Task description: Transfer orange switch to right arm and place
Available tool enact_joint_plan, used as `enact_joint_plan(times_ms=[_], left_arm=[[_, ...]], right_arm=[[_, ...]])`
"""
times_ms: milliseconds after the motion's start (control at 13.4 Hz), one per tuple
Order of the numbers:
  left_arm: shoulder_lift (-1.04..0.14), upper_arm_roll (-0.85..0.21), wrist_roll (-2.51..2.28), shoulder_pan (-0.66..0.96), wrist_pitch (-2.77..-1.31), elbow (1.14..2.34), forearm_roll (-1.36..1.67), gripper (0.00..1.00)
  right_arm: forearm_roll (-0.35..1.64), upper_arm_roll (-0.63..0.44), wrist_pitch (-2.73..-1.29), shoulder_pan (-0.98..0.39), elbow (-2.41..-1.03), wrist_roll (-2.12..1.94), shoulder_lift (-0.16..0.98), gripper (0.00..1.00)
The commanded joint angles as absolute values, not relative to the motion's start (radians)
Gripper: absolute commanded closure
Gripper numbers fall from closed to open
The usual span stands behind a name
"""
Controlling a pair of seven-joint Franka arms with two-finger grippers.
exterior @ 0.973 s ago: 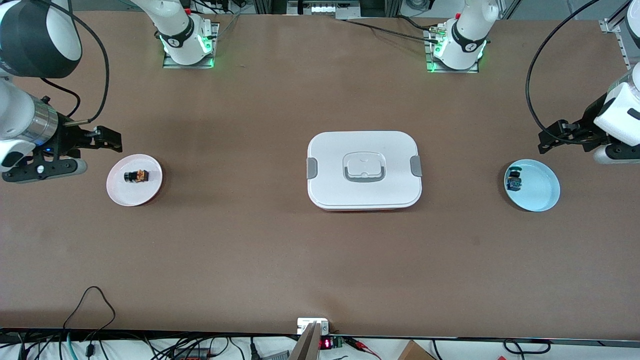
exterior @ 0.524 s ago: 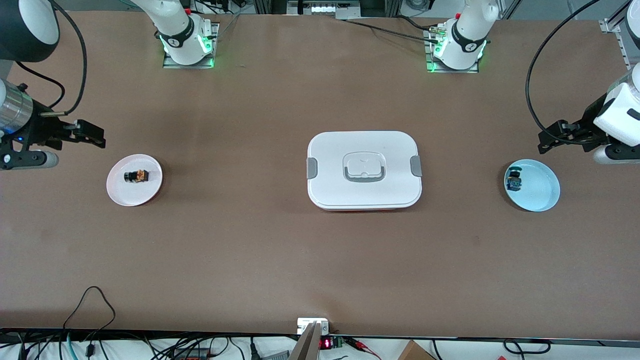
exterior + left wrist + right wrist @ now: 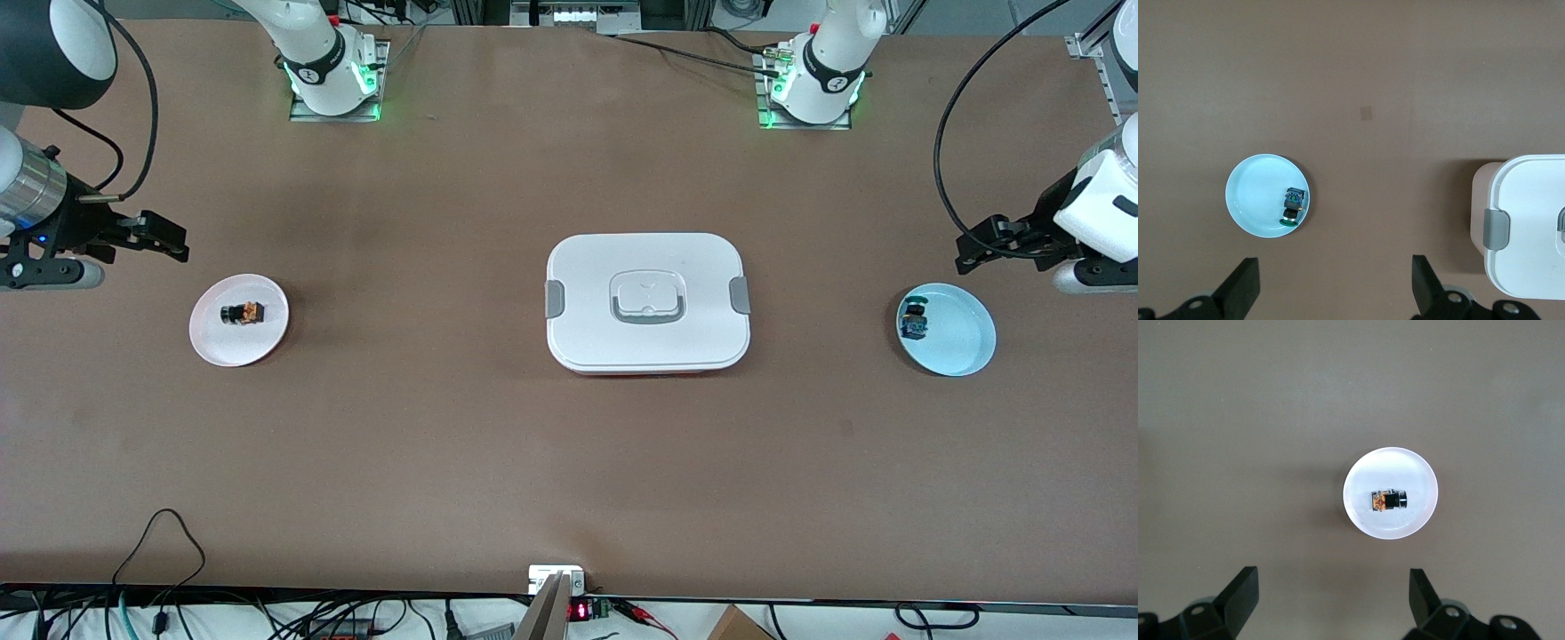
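The orange switch (image 3: 242, 313) lies on its side on a pale pink plate (image 3: 218, 342) toward the right arm's end of the table. My right gripper (image 3: 165, 241) hangs open and empty over bare table just beside that plate, off its rim. In the right wrist view the orange switch (image 3: 1388, 500) rests in the middle of the plate (image 3: 1391, 463), ahead of the right gripper (image 3: 1333, 573), whose fingers stand wide apart. My left gripper (image 3: 976, 248) waits open and empty over the table beside a light blue plate (image 3: 960, 333).
A similar switch with a blue-green block (image 3: 913, 320) lies in the blue plate (image 3: 1255, 193) and shows there in the left wrist view (image 3: 1293, 203). A white lidded container (image 3: 587, 267) with grey clips sits mid-table. Cables run along the table's near edge.
The right gripper drew back from the pink plate toward the right arm's end of the table, then shifted slightly. The left arm stayed still.
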State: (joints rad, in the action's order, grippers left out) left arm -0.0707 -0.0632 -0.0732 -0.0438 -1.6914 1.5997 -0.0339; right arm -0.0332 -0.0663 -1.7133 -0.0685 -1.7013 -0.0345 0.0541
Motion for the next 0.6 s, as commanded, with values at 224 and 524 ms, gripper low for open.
enact_joint_plan(times_ms=[224, 524], left_arm=[[-0.08, -0.06, -0.071, -0.045, -1.672, 1.571, -0.017, 0.0], [-0.08, -0.06, -0.078, -0.043, -1.671, 1.574, -0.017, 0.0]], right_arm=[[-0.015, -0.06, -1.615, -0.068, -1.62, -0.029, 0.041, 0.0], [-0.018, -0.051, -1.615, -0.075, -1.611, -0.028, 0.049, 0.0]])
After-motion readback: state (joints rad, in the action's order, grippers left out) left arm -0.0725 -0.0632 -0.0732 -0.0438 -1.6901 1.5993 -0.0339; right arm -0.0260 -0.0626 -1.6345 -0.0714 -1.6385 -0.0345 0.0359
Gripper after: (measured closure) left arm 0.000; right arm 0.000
